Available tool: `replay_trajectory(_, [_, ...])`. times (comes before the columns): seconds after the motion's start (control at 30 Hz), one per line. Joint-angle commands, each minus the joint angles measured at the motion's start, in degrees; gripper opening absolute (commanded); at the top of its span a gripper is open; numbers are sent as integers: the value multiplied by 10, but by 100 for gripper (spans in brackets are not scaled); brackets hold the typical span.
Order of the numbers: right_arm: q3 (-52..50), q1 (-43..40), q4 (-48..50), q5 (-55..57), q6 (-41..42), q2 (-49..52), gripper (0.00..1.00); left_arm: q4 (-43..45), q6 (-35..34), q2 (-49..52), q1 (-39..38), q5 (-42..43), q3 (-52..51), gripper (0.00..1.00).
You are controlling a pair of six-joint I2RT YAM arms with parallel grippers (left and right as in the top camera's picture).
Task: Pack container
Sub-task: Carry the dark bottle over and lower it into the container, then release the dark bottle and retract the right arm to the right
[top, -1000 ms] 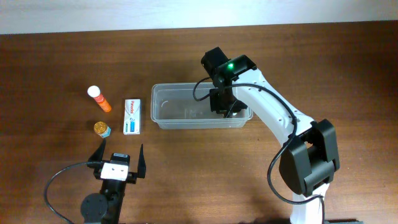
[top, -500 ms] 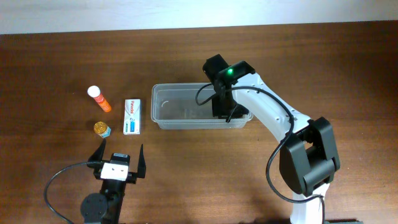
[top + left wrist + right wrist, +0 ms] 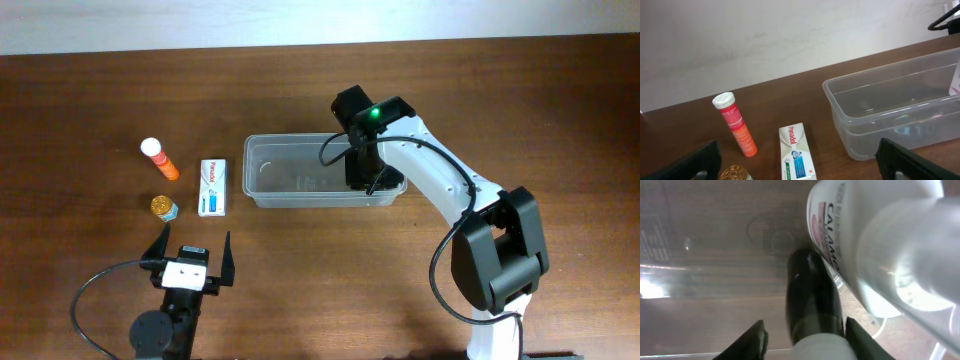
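The container (image 3: 262, 190), a clear plastic tub, stands mid-table and also shows in the left wrist view (image 3: 840, 107). My right gripper (image 3: 364, 176) is down inside its right end. In the right wrist view the fingers (image 3: 804, 325) are open around a dark bottle with a white cap (image 3: 812, 295); the right finger is against it and a gap shows at the left finger. A white Calamine bottle (image 3: 850, 230) lies beside it. My left gripper (image 3: 190, 260) is open and empty near the front edge, its fingers (image 3: 800, 165) pointing at the loose items.
Left of the tub lie an orange tube with a white cap (image 3: 160, 158) (image 3: 736, 125), a white Panadol box (image 3: 212, 186) (image 3: 796, 155) and a small gold-lidded jar (image 3: 163, 207) (image 3: 735, 174). A white wall runs behind the table.
My right arm has shifted slightly to the right inside the tub's right end. The left arm and the loose items have not moved.
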Motion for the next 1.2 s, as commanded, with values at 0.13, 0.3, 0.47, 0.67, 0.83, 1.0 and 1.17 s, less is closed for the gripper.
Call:
replay_trajectory(0.13, [-3,-3,2,5,5,-15,61,-2,-5,-3,3,-2,-2,99])
replay_trajectory(0.3, [13,-7,-12,5,5,-22,77,-2,-5,-3,3,-2,-2,99])
replay_trajectory(0.47, [55,-11,-45,5,2,-33,81,-2,-5,-3,3,-2,-2,99])
replay_trajectory(0.67, [94,-11,-60,-26,-17,-35,82,-2,-5,-3,3,-2,-2,99])
replay_trajectory(0.83, [145,-11,-101,-27,-22,-36,82,-2,-5,-3,3,-2,-2,99])
replay_trajectory(1.0, [243,-16,-170,-14,-48,-43,86,-2,-5,-3,3,-2,-2,99])
replay_trajectory(1.17, [351,-64,-211,67,-56,-61,91,-2,-5,-3,3,-2,-2,99])
